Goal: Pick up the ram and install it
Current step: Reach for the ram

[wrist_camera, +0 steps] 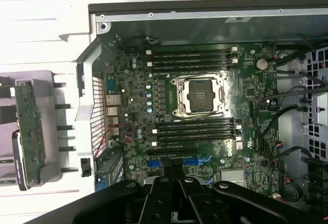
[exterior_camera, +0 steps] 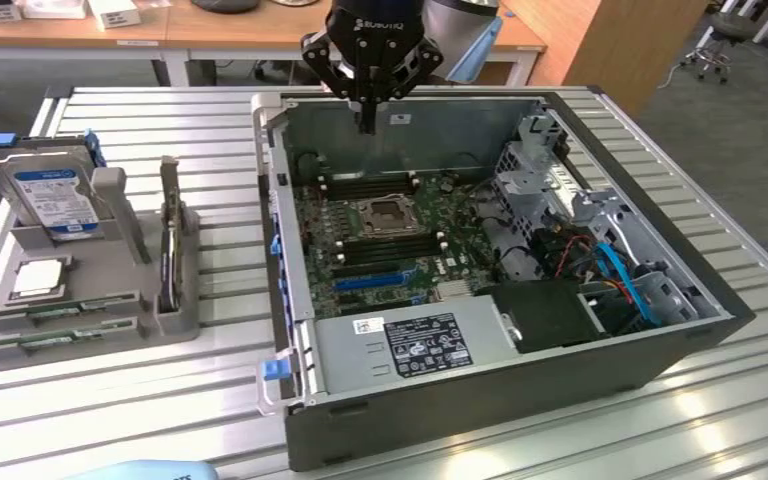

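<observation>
Green ram (exterior_camera: 61, 311) stands on its long edge in the grey tray (exterior_camera: 131, 345), near the worktop (exterior_camera: 718, 420) edge on the exterior view's left, with a second stick (exterior_camera: 53, 339) like it just beside. Hard drive (exterior_camera: 44, 195) stands upright at the tray's far end. Gripper (exterior_camera: 367, 118) clenched, nothing seen between its fingers, hanging over the far side of the open PC case (exterior_camera: 491, 400), above the motherboard (wrist_camera: 133, 90), well apart from the ram
</observation>
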Robot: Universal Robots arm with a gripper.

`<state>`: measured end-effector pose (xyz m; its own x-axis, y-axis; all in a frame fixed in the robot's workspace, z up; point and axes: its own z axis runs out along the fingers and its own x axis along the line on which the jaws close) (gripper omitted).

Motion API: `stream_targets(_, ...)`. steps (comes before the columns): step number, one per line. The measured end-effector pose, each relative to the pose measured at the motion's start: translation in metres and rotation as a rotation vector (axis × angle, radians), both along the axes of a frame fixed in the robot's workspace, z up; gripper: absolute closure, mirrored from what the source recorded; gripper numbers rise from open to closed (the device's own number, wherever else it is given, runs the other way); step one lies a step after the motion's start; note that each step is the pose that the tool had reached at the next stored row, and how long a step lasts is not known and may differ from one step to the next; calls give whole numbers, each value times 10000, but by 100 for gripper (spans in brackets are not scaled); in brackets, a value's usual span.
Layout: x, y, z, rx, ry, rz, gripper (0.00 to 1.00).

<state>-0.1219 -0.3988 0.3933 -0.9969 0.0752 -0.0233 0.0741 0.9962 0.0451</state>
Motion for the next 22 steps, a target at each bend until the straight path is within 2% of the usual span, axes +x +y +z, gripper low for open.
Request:
stream_targets(8, -46, 0, -1, -1, 0, -1, 90)
stream_targets(22, -322, 0, -8, -1, 0, 1, 90)
